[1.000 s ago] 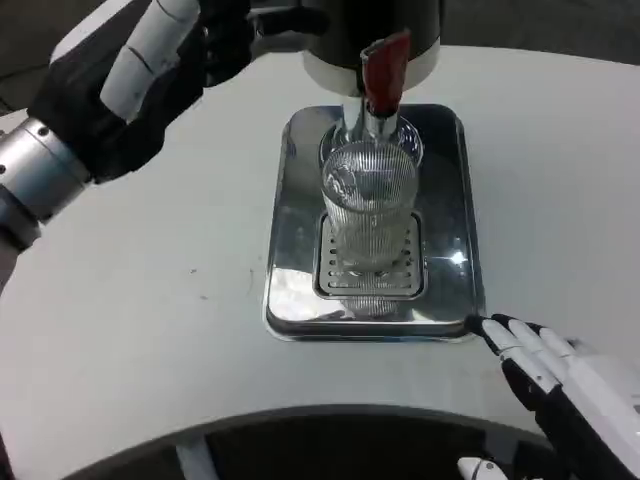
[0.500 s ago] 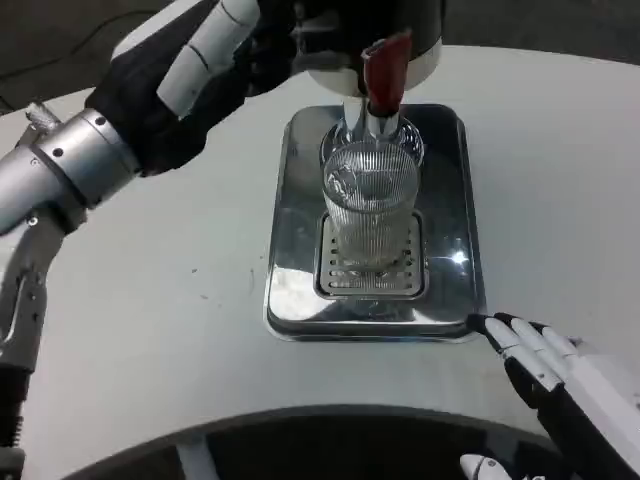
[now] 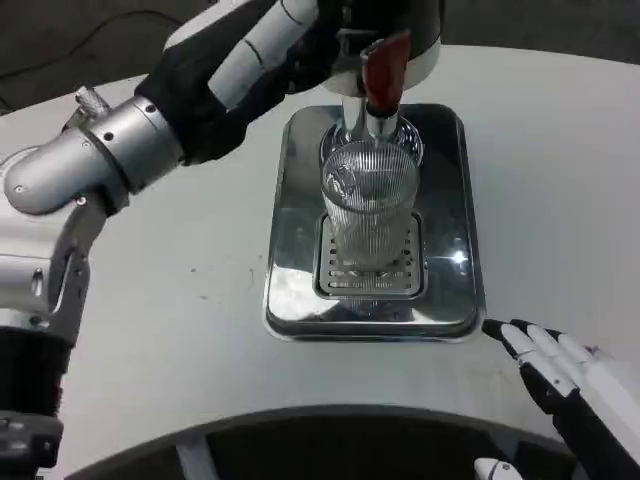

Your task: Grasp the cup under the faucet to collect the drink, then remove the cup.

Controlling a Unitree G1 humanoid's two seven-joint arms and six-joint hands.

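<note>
While the cup waits under the faucet, the left arm is what moves across the three pictures.

Landmark: the steel drip tray (image 3: 300, 300) on the white worktop (image 3: 170, 330); all places below are given from it.

Change, left hand: the left hand (image 3: 262, 55) has travelled from well off the tray's far left corner to just above that corner, and now lies close beside the red faucet lever (image 3: 385, 72); whether it touches the lever cannot be told.

Change, right hand: the right hand (image 3: 560, 385) has moved very slightly away from the tray's near right corner and hangs above the worktop beside it, apart from the tray.

Unchanged: the ribbed glass cup (image 3: 368, 205) stands upright on the grate at the tray's middle, directly below the faucet spout (image 3: 365, 125), in the same place in all three pictures.

State, left hand: fingers stretched toward the lever, holding nothing that can be seen; whether the fingertips are spread or drawn in is hidden against the dark dispenser (image 3: 400, 40) at the tray's far edge.

State, right hand: fingers extended and apart, empty.

Meaning for the task: by judgement, the reach for the lever is nearly done and pouring comes next; no liquid level can be made out in the cup, so collecting looks not yet begun, and removal is still to come.

Writing and brands: none legible on dispenser, tray, cup or arms.
</note>
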